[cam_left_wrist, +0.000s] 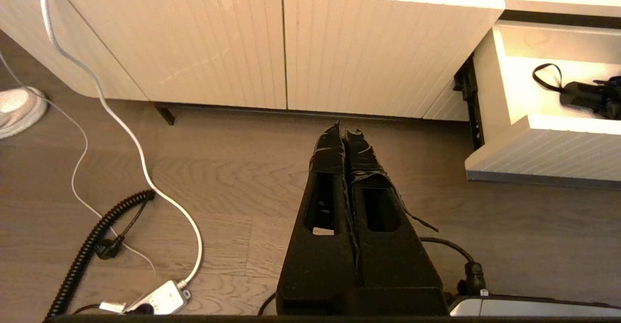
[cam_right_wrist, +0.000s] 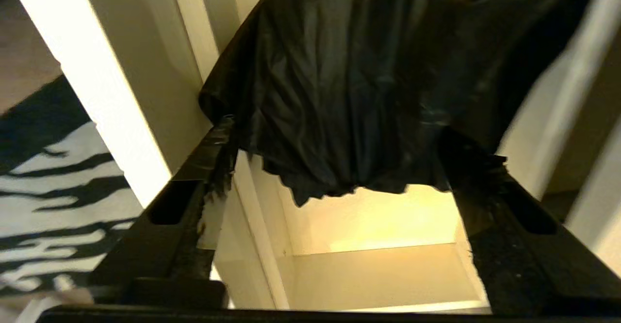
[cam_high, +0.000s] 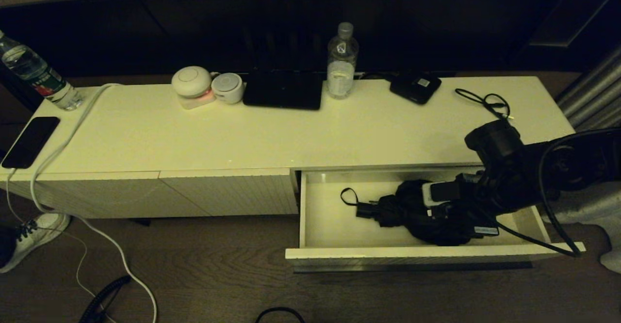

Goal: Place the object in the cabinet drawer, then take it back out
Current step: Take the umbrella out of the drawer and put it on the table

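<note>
The cabinet drawer (cam_high: 412, 252) stands pulled out at the right, its pale inside showing. The black umbrella (cam_high: 417, 218) lies in it, with the handle and wrist loop (cam_high: 347, 196) pointing left. My right gripper (cam_high: 449, 211) reaches down into the drawer over the umbrella's bunched end. In the right wrist view this gripper (cam_right_wrist: 342, 143) is open, one finger (cam_right_wrist: 213, 153) on each side of the black fabric (cam_right_wrist: 339, 80). My left gripper (cam_left_wrist: 344, 131) is shut on nothing, low over the wooden floor in front of the closed panels; the drawer (cam_left_wrist: 543, 153) and the umbrella handle (cam_left_wrist: 582, 97) lie to its right.
On the cabinet top stand a water bottle (cam_high: 342, 61), a flat black device with a white label (cam_high: 415, 88), a thin black cable (cam_high: 485, 101), a dark slab (cam_high: 283, 90), round white gadgets (cam_high: 191, 83) and a phone (cam_high: 30, 141). A white cable (cam_high: 63, 143) drops to the floor.
</note>
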Tool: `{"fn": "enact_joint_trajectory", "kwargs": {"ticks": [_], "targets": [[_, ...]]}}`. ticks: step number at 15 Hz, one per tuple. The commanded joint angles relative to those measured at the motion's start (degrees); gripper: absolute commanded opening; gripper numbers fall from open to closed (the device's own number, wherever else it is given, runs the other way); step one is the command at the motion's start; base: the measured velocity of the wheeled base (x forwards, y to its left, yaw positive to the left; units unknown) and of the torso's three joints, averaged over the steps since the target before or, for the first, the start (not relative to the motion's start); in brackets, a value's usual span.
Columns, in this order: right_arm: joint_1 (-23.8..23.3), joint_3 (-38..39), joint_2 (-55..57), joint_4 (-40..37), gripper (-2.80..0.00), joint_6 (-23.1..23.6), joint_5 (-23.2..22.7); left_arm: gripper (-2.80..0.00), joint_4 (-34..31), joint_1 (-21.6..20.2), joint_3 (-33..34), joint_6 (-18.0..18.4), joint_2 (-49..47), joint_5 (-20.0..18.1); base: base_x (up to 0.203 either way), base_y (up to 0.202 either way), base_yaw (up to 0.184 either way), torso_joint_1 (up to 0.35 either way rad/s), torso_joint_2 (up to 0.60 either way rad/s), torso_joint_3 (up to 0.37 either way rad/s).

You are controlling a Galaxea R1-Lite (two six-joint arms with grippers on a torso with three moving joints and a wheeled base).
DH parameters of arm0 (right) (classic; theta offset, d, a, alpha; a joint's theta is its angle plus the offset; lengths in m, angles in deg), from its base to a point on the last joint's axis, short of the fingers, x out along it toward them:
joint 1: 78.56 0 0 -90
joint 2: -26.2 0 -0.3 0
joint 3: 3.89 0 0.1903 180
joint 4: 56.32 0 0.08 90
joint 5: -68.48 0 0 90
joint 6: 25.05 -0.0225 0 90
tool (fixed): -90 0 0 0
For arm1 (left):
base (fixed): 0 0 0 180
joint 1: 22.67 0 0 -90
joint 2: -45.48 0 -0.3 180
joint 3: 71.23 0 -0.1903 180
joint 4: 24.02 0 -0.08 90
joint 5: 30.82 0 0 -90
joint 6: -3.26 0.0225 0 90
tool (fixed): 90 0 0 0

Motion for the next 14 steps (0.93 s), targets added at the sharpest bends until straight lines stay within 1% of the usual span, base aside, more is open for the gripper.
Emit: {"fn": "enact_joint_trajectory", "kwargs": {"ticks": [1,5,12,14], "targets": [[-0.26,-2.1,2.15,-2.42,0.0,-0.04,-0.03,-2.8,0.02,-0.02,0.0,-0.07,0.09,0.04,0.0,0.0,0.0,0.0,0.0,0.0],[-0.26,-6.3,4.33,-5.9,0.0,-0.04,-0.21,-2.8,0.02,-0.02,0.0,-0.07,0.09,0.04,0.0,0.0,0.0,0.0,0.0,0.0],[-0.17,-7.9,7.86,-5.85,0.0,-0.3,-1.18,-2.8,0.02,-0.02,0.0,-0.07,0.09,0.04,0.0,0.0,0.0,0.0,0.0,0.0],[-0.16,-7.9,8.42,-5.76,0.0,-1.03,-1.79,-2.8,0.02,-0.02,0.0,-0.07,0.09,0.04,0.0,0.0,0.0,0.0,0.0,0.0]]}}
